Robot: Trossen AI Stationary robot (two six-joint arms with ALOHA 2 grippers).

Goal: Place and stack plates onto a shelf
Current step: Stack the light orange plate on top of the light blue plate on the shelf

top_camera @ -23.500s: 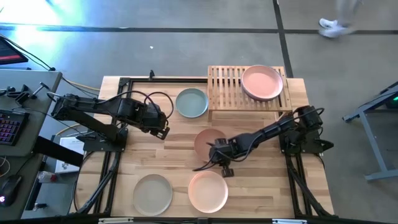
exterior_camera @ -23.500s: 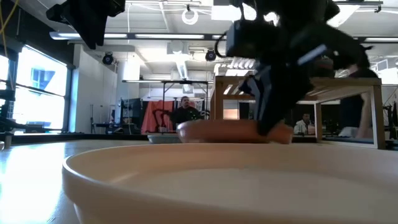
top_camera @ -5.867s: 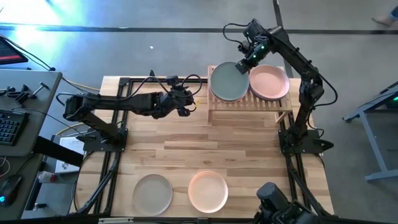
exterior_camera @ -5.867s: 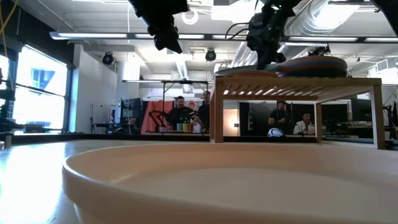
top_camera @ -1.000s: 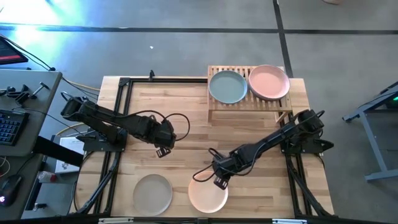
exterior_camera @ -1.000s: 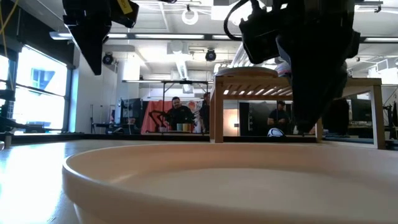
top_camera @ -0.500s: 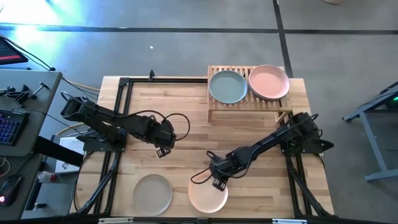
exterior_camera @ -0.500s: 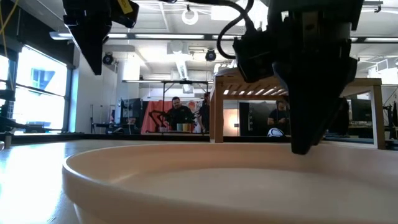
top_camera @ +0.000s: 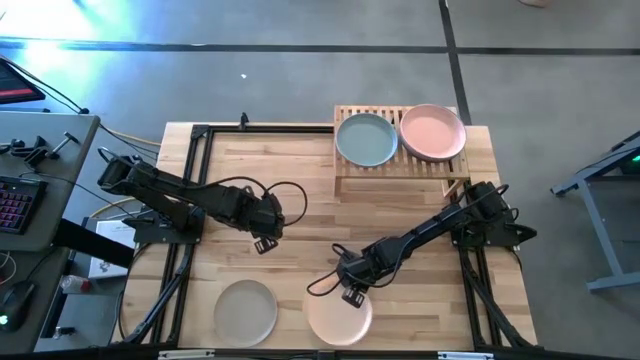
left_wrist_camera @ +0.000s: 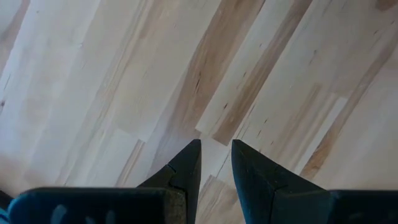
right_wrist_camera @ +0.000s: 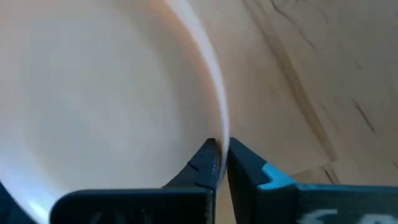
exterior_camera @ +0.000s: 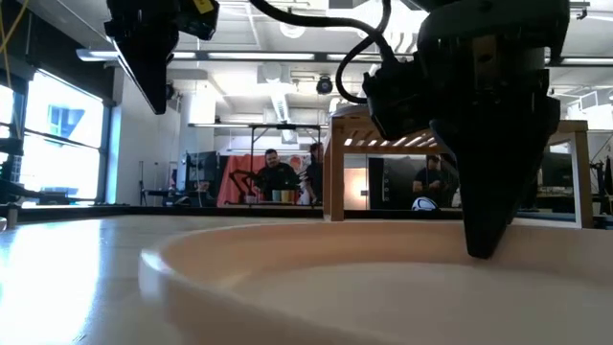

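Observation:
The peach plate point(top_camera: 340, 318) lies near the table's near edge and fills the low view point(exterior_camera: 316, 287). My right gripper point(top_camera: 351, 294) stands at its far rim, shut on it. A beige-grey plate point(top_camera: 246, 310) lies flat to its left. The slatted shelf point(top_camera: 400, 168) stands at the far right and carries a grey-blue plate point(top_camera: 366, 139) and a pink plate point(top_camera: 432, 132). My left gripper point(top_camera: 265, 241) hovers over bare wood at mid-table, with a narrow gap between its fingers point(left_wrist_camera: 216, 149). The other plates are hidden. My right gripper point(right_wrist_camera: 222, 152) pinches the peach plate's far rim point(right_wrist_camera: 222, 132), one finger inside the hollow and one outside. The fingers point(exterior_camera: 484, 240) come from above, pointing down. Whether the plate is lifted or still rests on the table, I cannot tell.
Black frame rails point(top_camera: 190, 240) run along the table's left and right sides. The mid-table wood between the shelf and the two near plates is bare. People sit in the room beyond the table point(exterior_camera: 278, 172).
My right gripper has come down and a little toward the near edge, onto the peach plate's far rim. The plate has shifted slightly toward the table's right. My left gripper has come down a little and turned.

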